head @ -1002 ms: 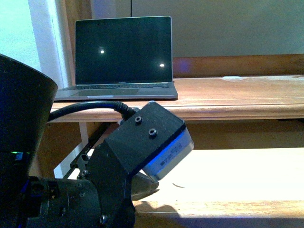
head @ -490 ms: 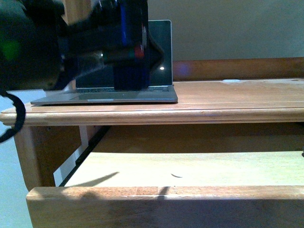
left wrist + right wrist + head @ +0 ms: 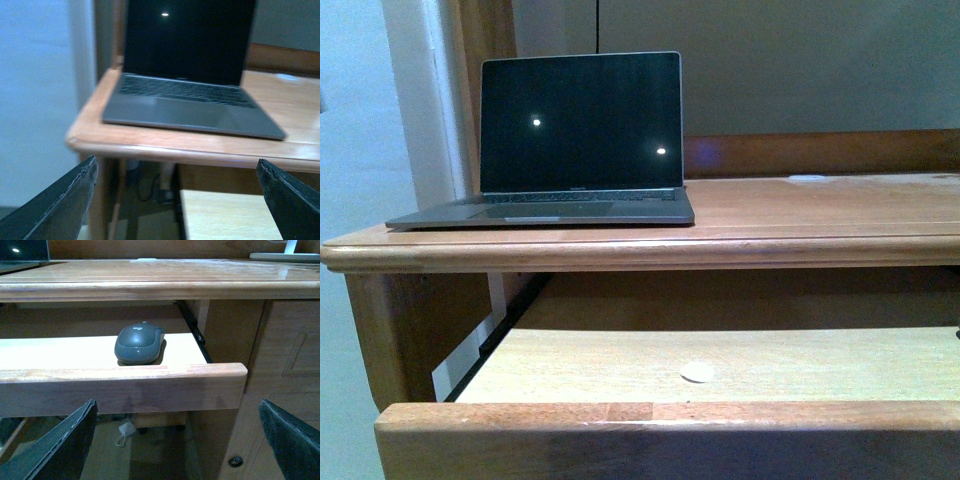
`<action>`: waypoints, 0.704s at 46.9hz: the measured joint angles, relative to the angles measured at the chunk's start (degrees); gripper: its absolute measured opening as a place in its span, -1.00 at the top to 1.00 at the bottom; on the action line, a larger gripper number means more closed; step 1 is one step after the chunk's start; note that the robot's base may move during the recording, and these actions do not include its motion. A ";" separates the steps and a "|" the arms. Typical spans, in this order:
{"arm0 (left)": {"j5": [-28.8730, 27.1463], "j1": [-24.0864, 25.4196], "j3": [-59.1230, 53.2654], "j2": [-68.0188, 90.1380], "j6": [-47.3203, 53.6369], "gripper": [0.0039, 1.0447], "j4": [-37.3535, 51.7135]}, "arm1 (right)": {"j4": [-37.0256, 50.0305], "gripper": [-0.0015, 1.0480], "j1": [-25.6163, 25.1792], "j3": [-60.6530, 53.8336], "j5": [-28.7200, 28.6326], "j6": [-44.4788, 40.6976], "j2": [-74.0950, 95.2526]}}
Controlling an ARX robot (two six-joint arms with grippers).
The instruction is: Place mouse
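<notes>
The mouse (image 3: 139, 342), dark grey and domed, lies on the pull-out wooden tray (image 3: 120, 375) under the desk top, close behind the tray's front rim and near its rail end. It shows only in the right wrist view. My right gripper (image 3: 177, 403) hangs open in front of and below the tray rim, well short of the mouse, with nothing between its fingers (image 3: 60, 450). Open and holding nothing, my left gripper (image 3: 176, 164) sits below the desk edge, facing the laptop (image 3: 187, 97). Neither arm shows in the front view.
An open laptop (image 3: 580, 130) with a dark screen stands on the desk top (image 3: 820, 210) at the left. The tray (image 3: 660, 415) below carries a small pale round spot (image 3: 697, 372). A cabinet side (image 3: 280, 365) flanks the tray, and a white plug (image 3: 125, 432) lies on the floor.
The left arm, which filled the lower left of the front view and then swept up across the laptop, has gone out of that view. The laptop and tray now show unblocked.
</notes>
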 joint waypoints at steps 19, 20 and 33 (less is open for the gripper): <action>7.30 15.15 -23.98 -42.38 5.20 0.14 -19.80 | 0.00 -0.86 0.00 0.00 0.00 0.00 0.00; 7.34 15.32 -24.20 -42.75 5.22 0.19 -19.74 | 0.00 -0.86 0.00 0.00 0.02 0.00 0.00; 8.28 15.56 -28.79 -46.10 5.70 0.95 -18.51 | 0.00 -0.86 0.00 0.00 0.00 0.00 0.00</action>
